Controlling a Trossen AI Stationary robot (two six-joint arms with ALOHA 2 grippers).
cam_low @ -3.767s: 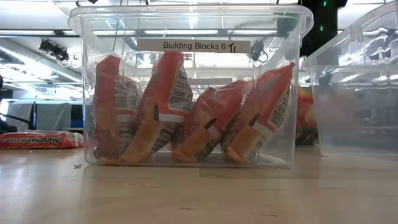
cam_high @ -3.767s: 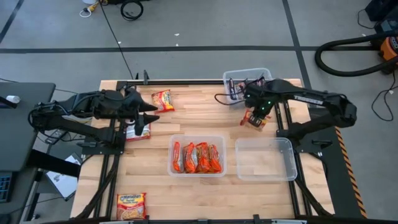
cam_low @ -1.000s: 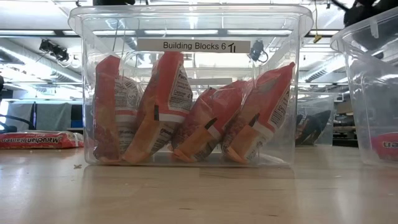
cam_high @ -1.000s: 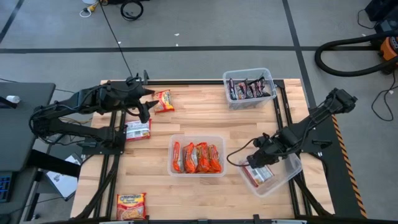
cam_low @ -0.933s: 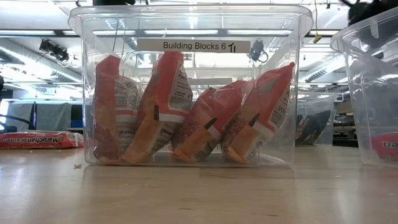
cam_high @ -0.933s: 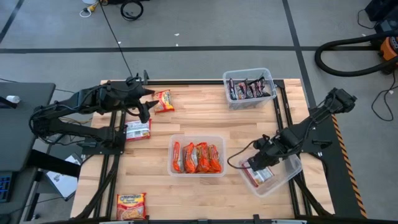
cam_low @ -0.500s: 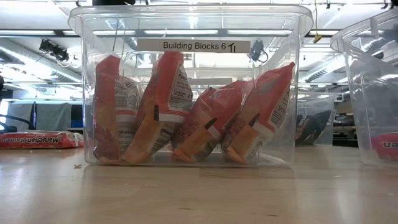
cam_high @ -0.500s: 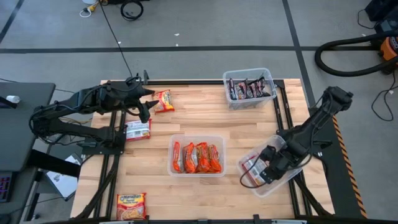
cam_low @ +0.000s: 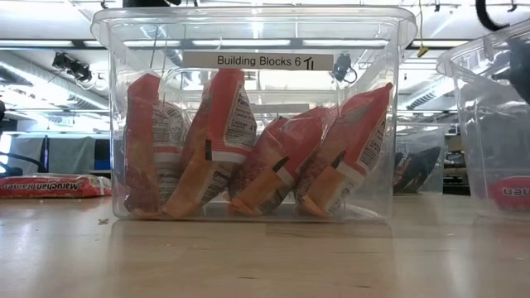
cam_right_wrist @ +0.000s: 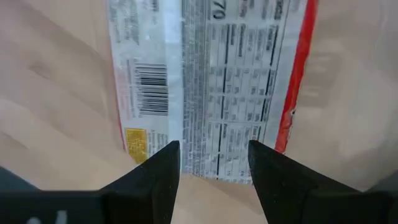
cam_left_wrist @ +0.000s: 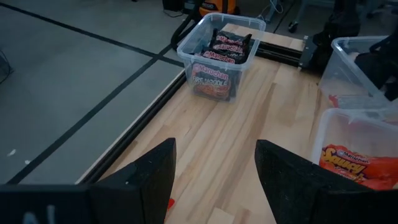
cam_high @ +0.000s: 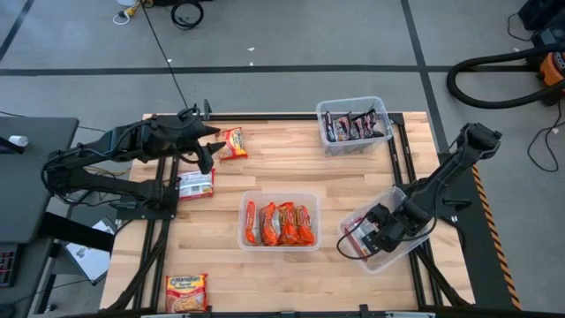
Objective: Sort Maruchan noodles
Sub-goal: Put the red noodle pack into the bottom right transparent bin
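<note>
Hovering with fingers spread, the right claw (cam_right_wrist: 211,165) overlooks a flat, red-edged silver-white plastic noodle packet (cam_right_wrist: 208,87), probably light, crinkly and slippery, best pinched across its narrow width.

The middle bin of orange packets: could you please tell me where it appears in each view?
High view: the middle bin sits in the centre of the picture, below mid-height.
Low view: the bin fills the centre, with its label facing the camera.
Left wrist view: the bin is at the right edge.
Right wrist view: not in it.
Shared landmark: the wooden table beneath it.
</note>
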